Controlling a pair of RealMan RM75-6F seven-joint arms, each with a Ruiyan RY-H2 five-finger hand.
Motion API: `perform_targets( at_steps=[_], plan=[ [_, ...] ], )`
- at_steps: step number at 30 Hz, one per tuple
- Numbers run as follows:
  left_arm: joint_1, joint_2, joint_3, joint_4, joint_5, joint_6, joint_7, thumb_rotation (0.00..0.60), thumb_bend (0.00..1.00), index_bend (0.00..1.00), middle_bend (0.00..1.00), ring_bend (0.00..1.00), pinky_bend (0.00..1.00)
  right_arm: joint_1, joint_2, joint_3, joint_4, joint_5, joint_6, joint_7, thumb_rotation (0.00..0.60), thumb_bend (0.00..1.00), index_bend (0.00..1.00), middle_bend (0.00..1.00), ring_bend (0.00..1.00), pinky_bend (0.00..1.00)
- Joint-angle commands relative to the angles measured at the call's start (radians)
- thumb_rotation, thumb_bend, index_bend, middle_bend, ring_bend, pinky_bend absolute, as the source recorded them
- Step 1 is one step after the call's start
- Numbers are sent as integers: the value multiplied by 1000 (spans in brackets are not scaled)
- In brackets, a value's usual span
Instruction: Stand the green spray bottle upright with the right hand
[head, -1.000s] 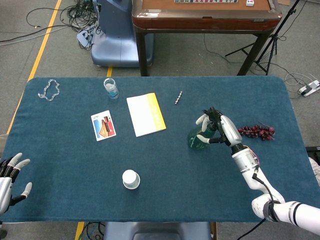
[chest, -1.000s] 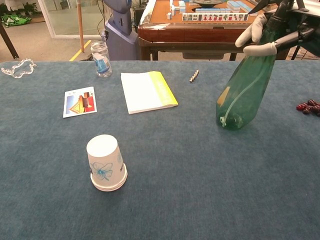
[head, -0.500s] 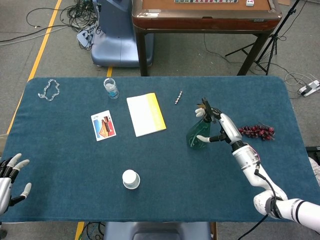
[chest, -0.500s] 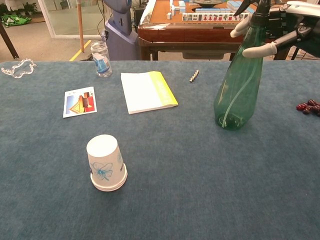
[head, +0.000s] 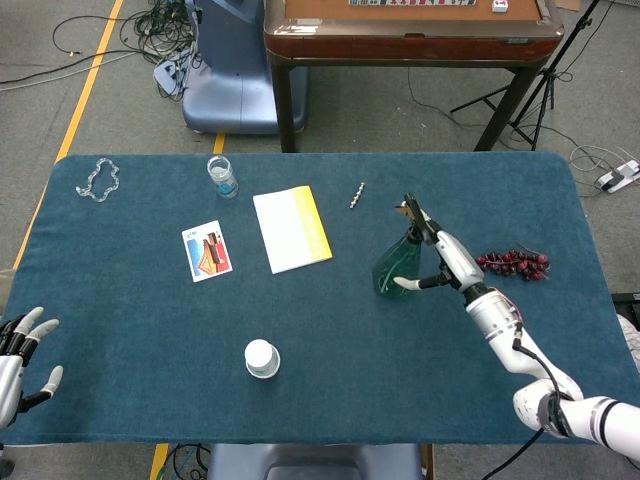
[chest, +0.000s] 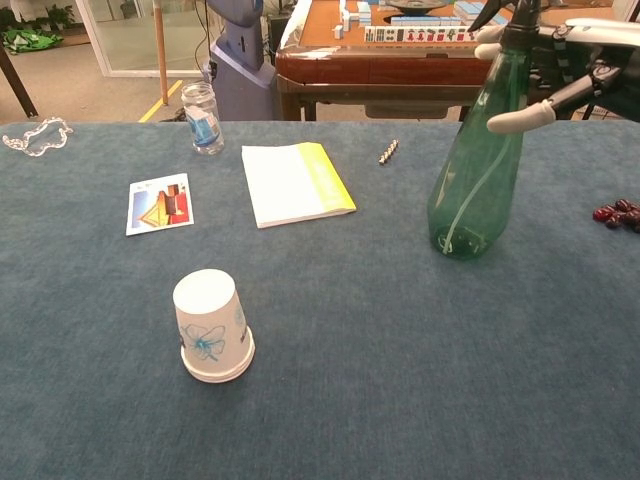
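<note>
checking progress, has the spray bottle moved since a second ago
Yes. The spray bottle has tipped from a rightward lean to upright; its top now sits further left, nearer the booklet, base on the table.

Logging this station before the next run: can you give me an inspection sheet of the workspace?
Surface: blue cloth table.
Job's things: green spray bottle upright on its base.
Clutter: paper cup upside down, booklet, card, small water bottle, grapes, bead chain, screw.
Hands: right hand at the bottle's neck; left hand open.
Cables: on the floor.
Surroundings: mahjong table.
</note>
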Motion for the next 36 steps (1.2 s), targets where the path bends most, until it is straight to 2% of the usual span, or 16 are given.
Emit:
perform_targets(
  at_steps=[1,13,18,20,23,25,27,29,36],
  plan=[
    [-1,-1,0,0,1,0,1,600,394,190,54,61,45,0,7,-3,-2,5,-15,-1,600,0,0,0,0,0],
    [-3,-2,-1,0,4,-1,3,600,394,190,54,61,45,-21,22,-17,1,1,-20,-21,600,0,0,0,0,0],
    [-3,-4,-4,7,2,2,-4,600,394,190,54,61,45,-65,80,-32,-48,-22,30,-41,600,1,0,0,0,0],
    [-4,-5,-4,9,2,0,-5,600,394,190,54,61,45,-90,119,-39,-85,-25,53,-56,600,52,0,3,0,0],
    [-6,-6,-5,11,2,-1,-7,600,394,190,54,61,45,-140,160,-49,-129,-22,124,-120,600,207,0,46,0,0],
    [-7,-6,-7,13,1,-2,-9,600,394,190,54,61,45,-180,182,-54,-166,-5,181,-170,600,320,78,138,38,0],
    [-10,-6,-9,13,2,-2,-9,600,394,191,54,61,45,-212,201,-63,-192,9,220,-225,600,383,177,231,110,0],
    [-13,-5,-12,12,4,-2,-8,600,394,193,54,61,45,-240,224,-78,-215,17,250,-296,600,404,213,271,142,3],
    [-23,-7,-18,5,14,0,4,600,394,195,54,61,46,-345,241,-155,-217,-61,402,-539,600,407,247,276,144,13]
  ],
)
